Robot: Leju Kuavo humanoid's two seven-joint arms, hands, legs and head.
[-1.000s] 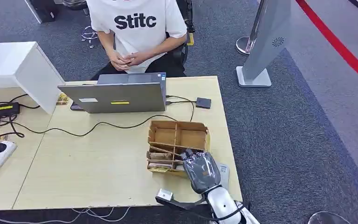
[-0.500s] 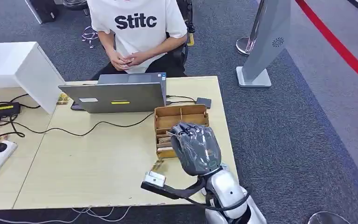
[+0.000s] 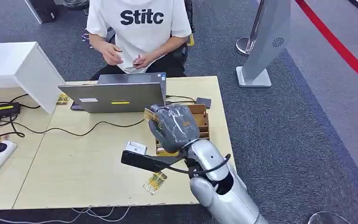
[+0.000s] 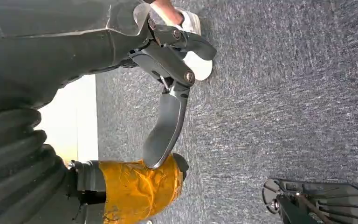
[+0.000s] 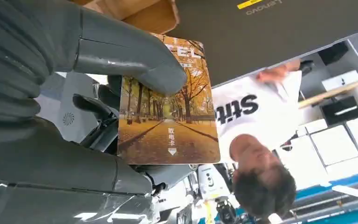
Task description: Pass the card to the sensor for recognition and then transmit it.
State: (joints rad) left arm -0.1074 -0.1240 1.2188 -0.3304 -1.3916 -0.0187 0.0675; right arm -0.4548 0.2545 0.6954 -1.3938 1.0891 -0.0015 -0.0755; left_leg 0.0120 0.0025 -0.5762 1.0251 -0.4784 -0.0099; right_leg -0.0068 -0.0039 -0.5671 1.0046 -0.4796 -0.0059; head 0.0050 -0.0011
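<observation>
Right hand (image 3: 176, 127) has the card (image 5: 169, 109) pinched between thumb and fingers (image 5: 130, 63), lifted clear of the table (image 3: 88, 163) and held over the wooden organizer box (image 3: 200, 122) near the table's right edge. The right wrist view shows the card's autumn-avenue print facing the camera, grip looks solid. The small black pad (image 3: 203, 102) wired to the laptop (image 3: 114, 96), near the far right corner of the table, is probably the sensor; the card is not on it yet, hand sits just short of it. A second card (image 3: 154, 181) lies flat on the table near the front edge, untouched. Left hand (image 4: 168, 79) hangs over the carpet, fingers apart, holding nothing. The person (image 3: 140, 32) sits behind the far edge, hands raised in front of his torso, not reaching. Status as I read it: pick done, scan not done, handover not done. Left to do: bring the card down onto the pad, wait for the read, then extend it across the laptop to the person.
</observation>
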